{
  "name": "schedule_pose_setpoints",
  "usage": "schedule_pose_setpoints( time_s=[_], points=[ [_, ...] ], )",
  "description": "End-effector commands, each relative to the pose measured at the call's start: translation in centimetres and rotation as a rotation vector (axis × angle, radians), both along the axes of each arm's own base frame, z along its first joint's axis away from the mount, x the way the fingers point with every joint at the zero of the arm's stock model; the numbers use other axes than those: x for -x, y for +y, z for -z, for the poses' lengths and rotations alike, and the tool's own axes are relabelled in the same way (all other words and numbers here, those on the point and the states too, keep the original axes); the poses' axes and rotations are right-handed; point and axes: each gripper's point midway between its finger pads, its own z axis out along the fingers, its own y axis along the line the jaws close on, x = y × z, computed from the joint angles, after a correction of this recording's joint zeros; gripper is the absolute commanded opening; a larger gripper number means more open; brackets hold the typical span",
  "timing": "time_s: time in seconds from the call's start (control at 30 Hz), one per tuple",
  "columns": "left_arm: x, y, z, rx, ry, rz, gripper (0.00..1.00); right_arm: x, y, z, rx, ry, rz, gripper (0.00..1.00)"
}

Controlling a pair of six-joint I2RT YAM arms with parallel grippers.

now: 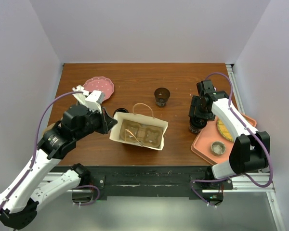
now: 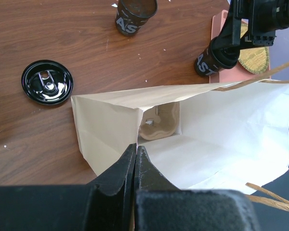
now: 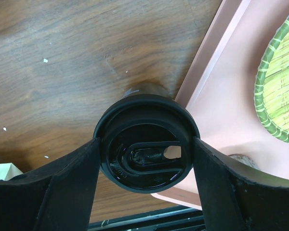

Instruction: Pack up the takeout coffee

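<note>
While our left gripper [image 2: 135,161] pinches the bag [image 2: 231,130] rim tight, our right gripper [image 3: 145,144] straddles the coffee [image 2: 207,60] beyond, upright just beside the tray [image 3: 221,96]. Its jaws sit wide at the lid [image 3: 144,161]; we cannot tell if they grip. We judge it light, thin-walled and spillable, so hold the stiff lid rim gently and level.

Black-lidded dark takeout coffee [image 3: 144,149], cream bag [image 2: 231,125], pink tray [image 3: 221,120] (green-rimmed straw mat [image 3: 279,86]).

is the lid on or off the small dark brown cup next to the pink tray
On: a round black plastic lid with a sip hole caps the small dark brown cup.
</note>
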Motion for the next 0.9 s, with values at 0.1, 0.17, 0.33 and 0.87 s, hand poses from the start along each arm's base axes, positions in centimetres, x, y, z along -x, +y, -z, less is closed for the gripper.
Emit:
schedule_pose_setpoints(
  time_s=[0.1, 0.17, 0.33, 0.87],
  points=[
    [-0.4, 0.0, -2.9, 0.038, -0.031, -0.026, 0.00, -0.3, -0.3, -1.1, 0.027, -0.022, -0.057, 0.58],
    [-0.6, 0.3, -2.5, 0.019, -0.003, -0.049, 0.00, -0.2, -0.1, -1.8, 0.022, -0.023, -0.086, 0.55],
    [-0.7, 0.3, -1.7, -0.003, 0.080, -0.077, 0.00, -1.1, 1.2, -6.6, -0.025, -0.108, -0.149, 0.49],
    [-1.8, 1.2, -0.7, -0.122, 0.260, -0.213, 0.43, -0.4, 8.6, -25.5, -0.133, -0.483, -0.449, 0.45]
  ],
)
